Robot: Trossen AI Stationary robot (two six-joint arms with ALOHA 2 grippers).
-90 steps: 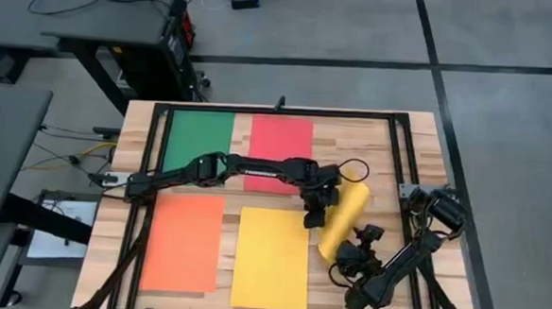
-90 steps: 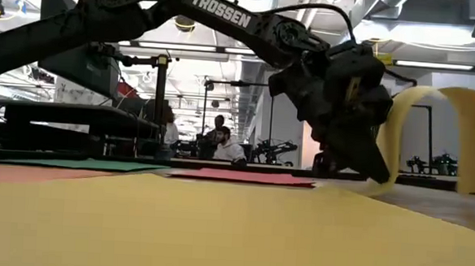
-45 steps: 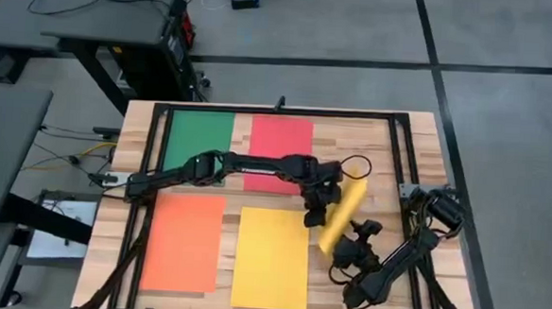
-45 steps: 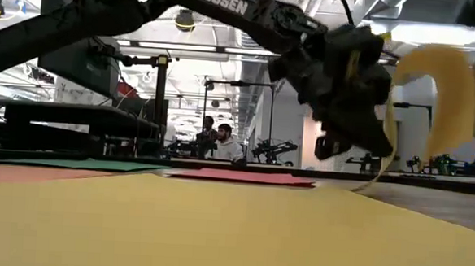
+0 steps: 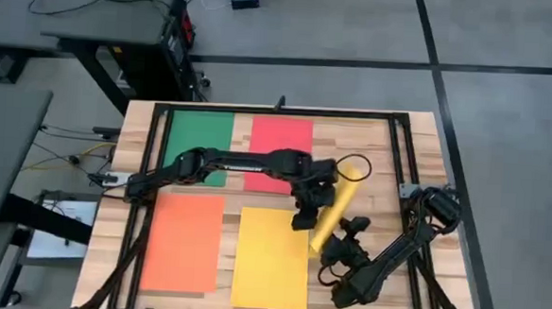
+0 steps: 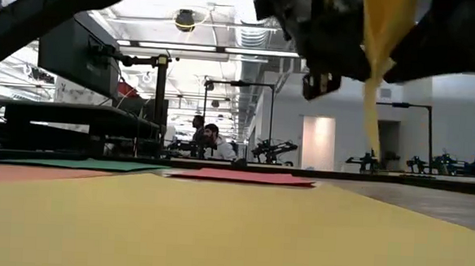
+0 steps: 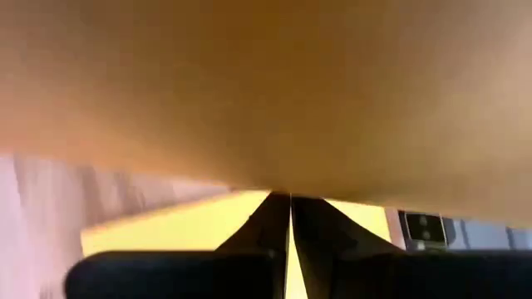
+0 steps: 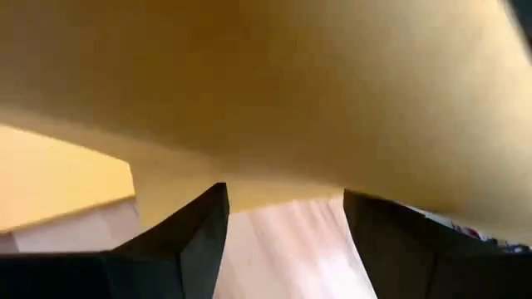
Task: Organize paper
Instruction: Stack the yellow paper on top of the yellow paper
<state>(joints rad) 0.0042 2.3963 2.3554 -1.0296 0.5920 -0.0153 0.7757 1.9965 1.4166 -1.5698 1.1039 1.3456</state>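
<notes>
Curled yellow sheet (image 5: 333, 207), right of frame centre, hangs off the tabletop (image 5: 371, 145), pinched in my closed left jaws (image 5: 303, 216); my right jaws (image 5: 335, 255) gape just below it, holding nothing. Green (image 5: 199, 133), red (image 5: 280, 141), orange (image 5: 182, 241), flat yellow (image 5: 271, 258) appear placed; this one remains.

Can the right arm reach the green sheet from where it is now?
Probably not directly. The green sheet lies at the far left corner, and the left arm stretches across the table between it and the right gripper, with a lifted yellow sheet there too.
</notes>
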